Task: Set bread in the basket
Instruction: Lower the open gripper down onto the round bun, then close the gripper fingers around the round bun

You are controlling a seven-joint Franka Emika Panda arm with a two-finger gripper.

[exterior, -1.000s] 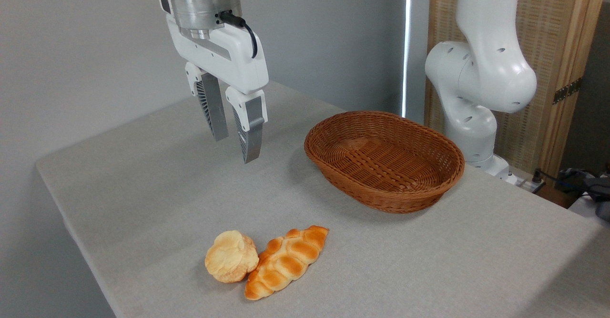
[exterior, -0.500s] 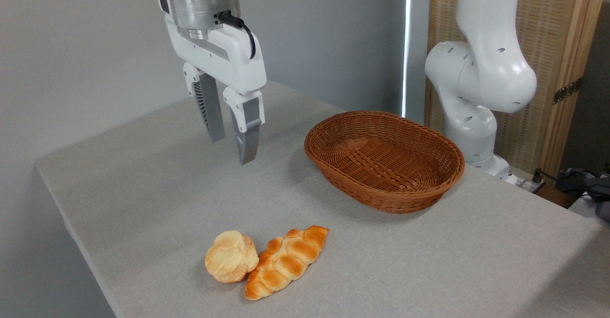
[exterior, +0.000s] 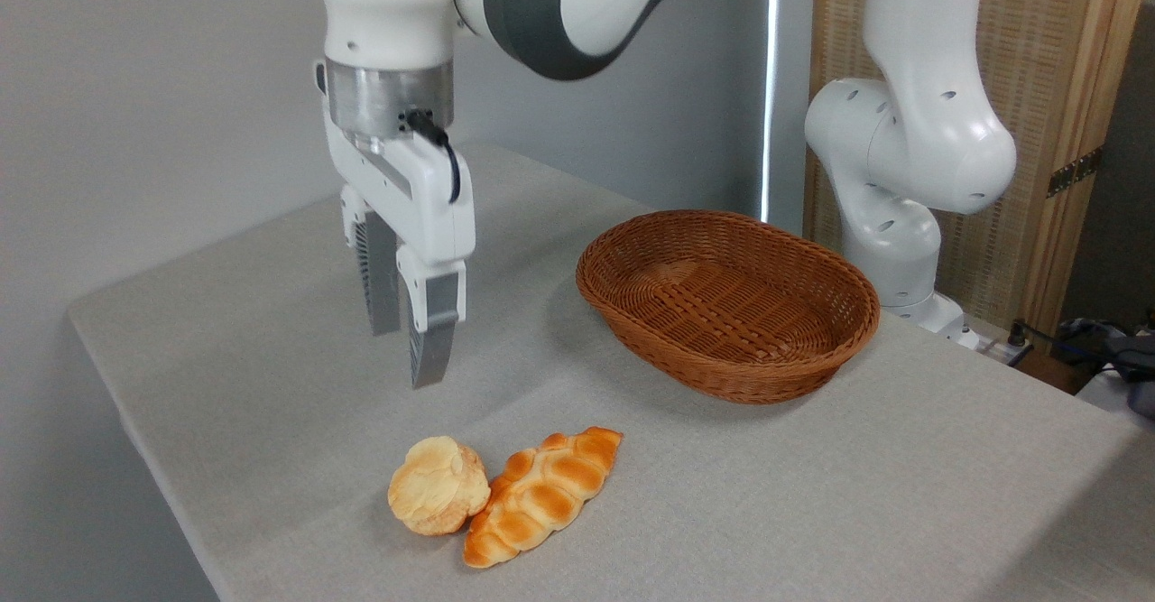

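The bread (exterior: 438, 485) lies on the grey counter (exterior: 271, 385), near its front edge. It is a small, roundish, pale-yellow bun with a lumpy, lightly browned top. Touching the bread on its right side is a braided loaf (exterior: 541, 495), longer, orange-brown and pointed at both ends, lying at a slant so that its far tip points away from the bread toward the back right.

The gripper (exterior: 408, 356) hangs above the counter behind the bread and a little to its left, clear of both the bread and the counter surface. It points straight down. Its jaws stand wide apart with nothing between them; from this angle one finger partly overlaps the other, so only a slim gap shows. A black cable runs along the gripper's white body, below the metal wrist ring.

The basket (exterior: 839, 349) sits on the counter behind and to the right of the bread, well apart from it and past the braided loaf. It is oval, shallow, reddish-brown wicker with a thick rim, and holds nothing. A second white robot arm (exterior: 911, 160) rises beyond the basket, farther still from the bread, at the counter's back right corner.
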